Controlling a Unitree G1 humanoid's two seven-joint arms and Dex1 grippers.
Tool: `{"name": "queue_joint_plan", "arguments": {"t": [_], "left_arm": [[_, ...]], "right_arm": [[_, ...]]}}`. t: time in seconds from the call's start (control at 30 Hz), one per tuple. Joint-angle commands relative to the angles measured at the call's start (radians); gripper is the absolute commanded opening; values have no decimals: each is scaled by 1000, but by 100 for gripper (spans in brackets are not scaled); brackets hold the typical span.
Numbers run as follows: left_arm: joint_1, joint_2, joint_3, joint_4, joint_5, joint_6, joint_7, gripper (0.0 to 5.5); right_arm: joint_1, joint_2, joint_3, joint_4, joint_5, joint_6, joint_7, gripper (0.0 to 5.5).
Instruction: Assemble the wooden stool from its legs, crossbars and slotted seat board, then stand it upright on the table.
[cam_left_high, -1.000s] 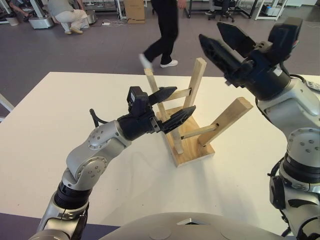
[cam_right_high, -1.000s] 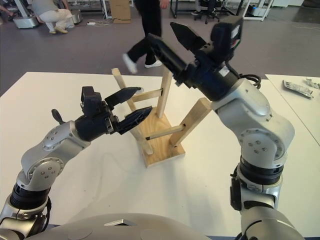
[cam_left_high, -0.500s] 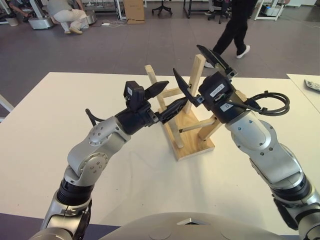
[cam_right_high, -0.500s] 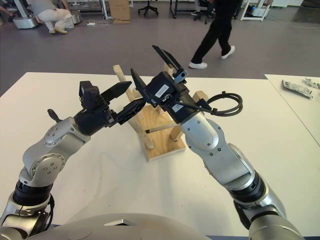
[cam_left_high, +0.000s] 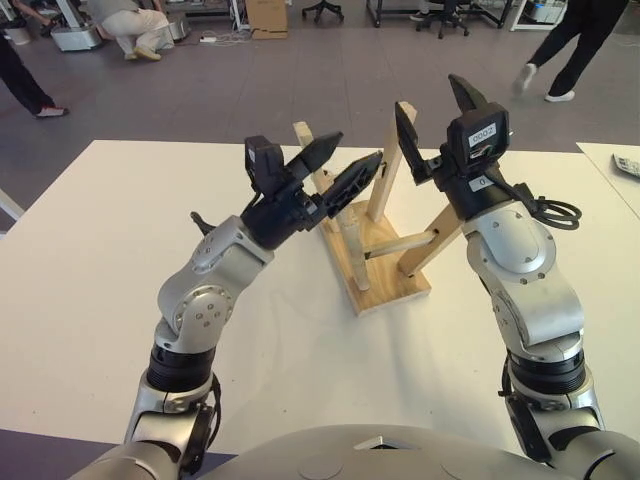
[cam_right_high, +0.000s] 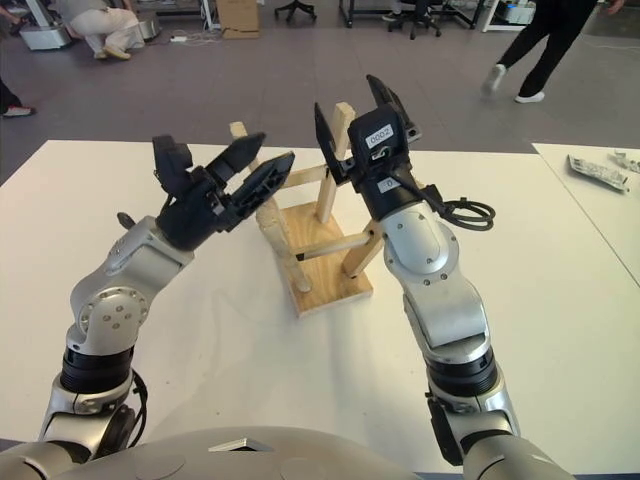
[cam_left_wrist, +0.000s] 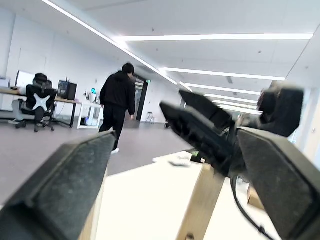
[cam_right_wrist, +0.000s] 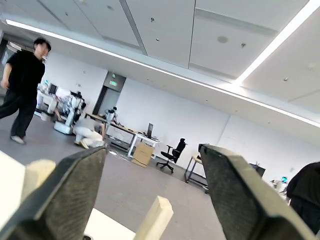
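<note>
The wooden stool lies upside down, its seat board (cam_left_high: 392, 290) flat on the white table (cam_left_high: 100, 250) and its legs pointing up. The tallest leg (cam_left_high: 383, 175) stands at the back, joined to the back left leg by a thin crossbar (cam_left_high: 385, 250). My left gripper (cam_left_high: 352, 152) is open, level with the upper part of the left legs; one leg (cam_left_wrist: 200, 200) shows between its fingers (cam_left_wrist: 65, 190). My right gripper (cam_left_high: 428, 100) is open too, fingers pointing up beside the top of the tall leg, whose end (cam_right_wrist: 155, 215) shows low between the fingers (cam_right_wrist: 240, 190). Neither gripper holds anything.
The table's far edge runs just behind the stool, with open floor beyond. A second white table (cam_left_high: 610, 160) stands at the right with a small object (cam_left_high: 626, 166) on it. Wide bare tabletop lies left of and in front of the stool.
My right arm has swung down from high at the right to the top of the tall leg, staying open. My left gripper has risen a little toward the legs' upper ends.
</note>
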Motion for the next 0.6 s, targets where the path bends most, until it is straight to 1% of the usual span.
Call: {"name": "queue_joint_plan", "arguments": {"t": [0.03,0.1,0.17,0.27,0.33,0.4,0.5,0.53,0.6], "left_arm": [[-69,-70,78,11,21,-90,47,446],[-70,-89,93,7,57,-124,62,446],[-63,-101,93,2,74,-135,72,446],[-56,-117,88,2,89,-141,75,446],[-53,-127,87,3,97,-143,75,446],[-49,-130,86,4,108,-142,73,446],[-30,-100,76,6,178,-132,84,446],[-11,-87,74,4,209,-132,88,446],[44,-76,77,-13,277,-154,103,446]], "right_arm": [[88,-66,125,4,-130,-34,66,344],[176,-121,228,46,-199,-27,122,344],[240,-170,291,80,-224,44,201,344],[253,-196,315,98,-245,111,281,344],[221,-170,293,109,-262,97,276,344],[189,-131,258,101,-255,80,266,344],[88,-7,145,26,-131,76,279,344],[29,53,65,-3,-55,91,275,344],[-95,124,-113,-14,78,104,255,344]]}}
